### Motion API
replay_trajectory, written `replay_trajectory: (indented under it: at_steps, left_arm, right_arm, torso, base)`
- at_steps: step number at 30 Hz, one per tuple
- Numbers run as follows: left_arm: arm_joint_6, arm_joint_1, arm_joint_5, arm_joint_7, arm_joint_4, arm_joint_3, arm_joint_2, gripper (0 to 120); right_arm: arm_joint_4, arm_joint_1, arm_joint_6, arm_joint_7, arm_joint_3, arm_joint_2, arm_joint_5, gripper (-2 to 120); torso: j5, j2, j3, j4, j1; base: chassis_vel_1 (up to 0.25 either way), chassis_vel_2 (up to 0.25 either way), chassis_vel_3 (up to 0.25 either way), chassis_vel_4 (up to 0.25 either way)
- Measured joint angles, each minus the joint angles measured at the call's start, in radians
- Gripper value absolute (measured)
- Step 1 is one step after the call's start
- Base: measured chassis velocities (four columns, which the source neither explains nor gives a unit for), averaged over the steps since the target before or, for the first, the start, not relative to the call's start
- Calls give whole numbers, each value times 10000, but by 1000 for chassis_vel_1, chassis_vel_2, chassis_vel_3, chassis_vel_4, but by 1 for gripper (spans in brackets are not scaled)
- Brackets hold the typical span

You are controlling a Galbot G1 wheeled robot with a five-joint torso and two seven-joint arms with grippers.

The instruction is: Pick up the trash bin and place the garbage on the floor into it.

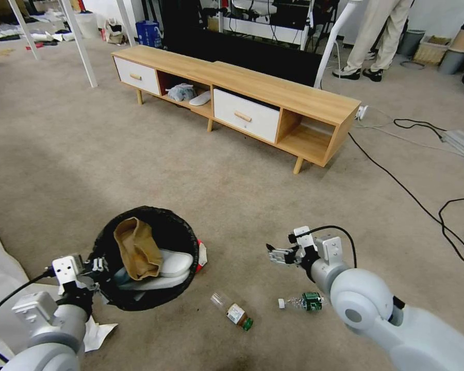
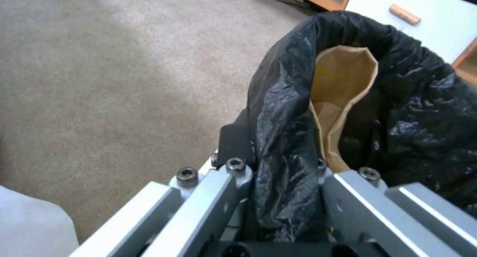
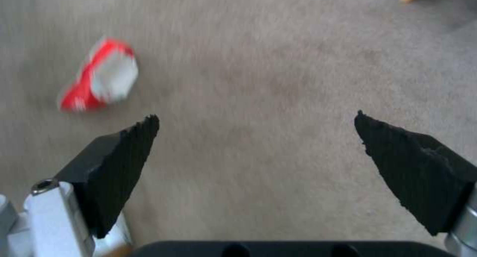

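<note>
The trash bin (image 1: 154,212), lined with a black bag, is at the lower left of the head view, and my left gripper (image 1: 95,268) is shut on its left rim. In the left wrist view the gripper (image 2: 278,163) pinches the bag-covered rim of the bin (image 2: 422,111). Inside lie a brown paper bag (image 1: 136,247) (image 2: 343,85) and white pieces (image 1: 165,268). My right gripper (image 1: 276,254) (image 3: 256,117) hangs open and empty above the floor (image 1: 232,201). On the carpet lie two clear bottles (image 1: 232,310) (image 1: 301,301) and a red-white packet (image 1: 201,253) (image 3: 99,76) beside the bin.
A long wooden TV bench (image 1: 237,98) with white drawers stands ahead. Black cables (image 1: 423,206) run across the carpet at the right. White paper (image 1: 98,330) and a white sheet (image 1: 0,278) lie at the lower left. A person's legs (image 1: 376,36) stand at the back.
</note>
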Motion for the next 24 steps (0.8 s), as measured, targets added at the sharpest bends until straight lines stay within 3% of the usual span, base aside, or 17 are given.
replay_trajectory:
  at_steps: [6, 10, 14, 15, 17, 24]
  left_arm:
    - [3, -185, -90, 48, 207, 120, 5, 0]
    - [9, -322, -158, 64, 284, 241, 116, 0]
    - [42, -517, -236, 234, 567, 448, 354, 0]
    - [42, -517, -236, 234, 567, 448, 354, 0]
    - [41, -658, -318, 366, 751, 582, 492, 0]
    - [-8, -760, -393, 586, 918, 641, 557, 0]
  right_arm:
    - [-746, 1537, -459, -1863, -1478, -965, -555, 100]
    - [-899, 1731, -622, -2354, -1588, -1239, -705, 100]
    - [-1369, 1754, -573, -4009, -1655, -1938, -1843, 100]
    - [-1369, 1754, -573, -4009, -1655, -1938, -1843, 100]
    - [-2186, 1949, 17, -5859, -2185, -2222, -3402, 100]
    - [-2989, 2096, 875, -6983, -2920, -2428, -3889, 100]
  torso:
    - [0, 0, 1, 3, 0]
    - [3, 0, 1, 3, 0]
    - [0, 0, 1, -3, 0]
    - [0, 0, 1, -3, 0]
    - [2, 0, 1, 0, 0]
    - [3, 0, 1, 1, -1]
  base:
    - [0, 0, 0, 0]
    - [0, 0, 0, 0]
    - [0, 0, 0, 0]
    - [0, 0, 0, 0]
    - [0, 0, 0, 0]
    - [0, 0, 0, 0]
